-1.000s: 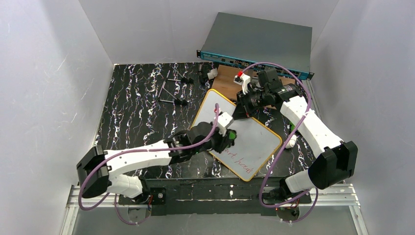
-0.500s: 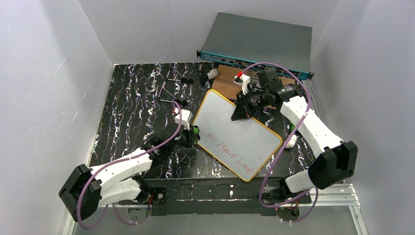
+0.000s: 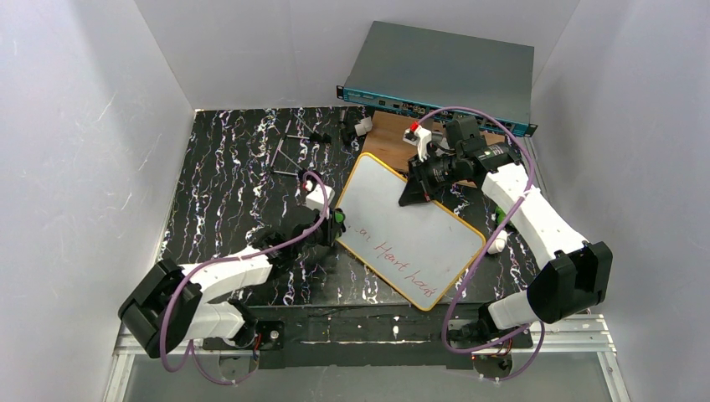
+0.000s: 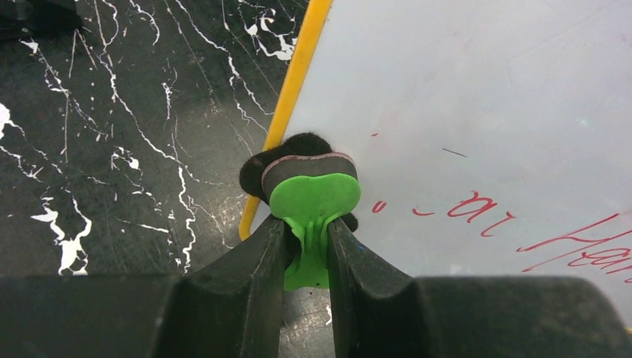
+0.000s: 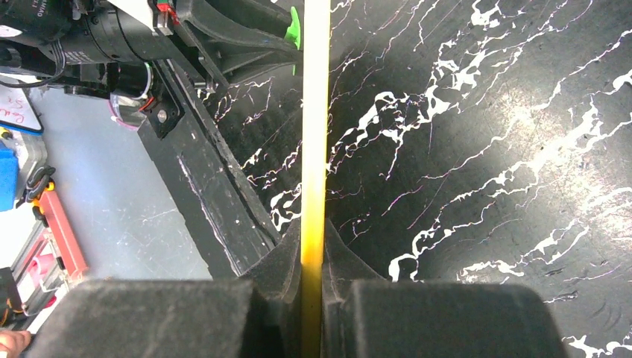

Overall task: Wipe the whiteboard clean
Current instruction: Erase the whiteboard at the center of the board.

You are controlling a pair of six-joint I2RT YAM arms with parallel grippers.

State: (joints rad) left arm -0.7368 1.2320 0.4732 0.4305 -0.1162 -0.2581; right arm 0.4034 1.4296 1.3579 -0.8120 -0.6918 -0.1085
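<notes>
At the left of the table [image 3: 226,176], the left arm [image 3: 226,272] reaches in from the near edge. Its jaws are narrowed around the green handle of an eraser [image 4: 313,186], a firm pinch with the handle squeezed between the two fingers. The eraser's black felt sits right on the whiteboard's left edge, half over the yellow frame [image 4: 298,97] and half on the white surface, and it looks to be touching.

Now the whiteboard [image 3: 419,222] itself: it lies slantwise at the middle-right of the table, its far corner beside the brown wooden board [image 3: 387,138]. The far half reads clean and white. But look along the near side. A partly wiped line of red writing [image 3: 404,260] runs from just right of the eraser down toward the near corner, only the last words legible. In the left wrist view the first red marks begin just to the right of the felt. I'd call this job only partly done, with most of the written line left to wipe.

Over on the right, the right arm [image 3: 536,218] comes across from the near right. Its jaws are pressed together on the board's far edge. The right wrist view shows the yellow frame running edge-on straight between the fingers, clamped thin and tight. That looks like a steadying hold. Whether the board is lifted off the table there, I can't tell.
</notes>
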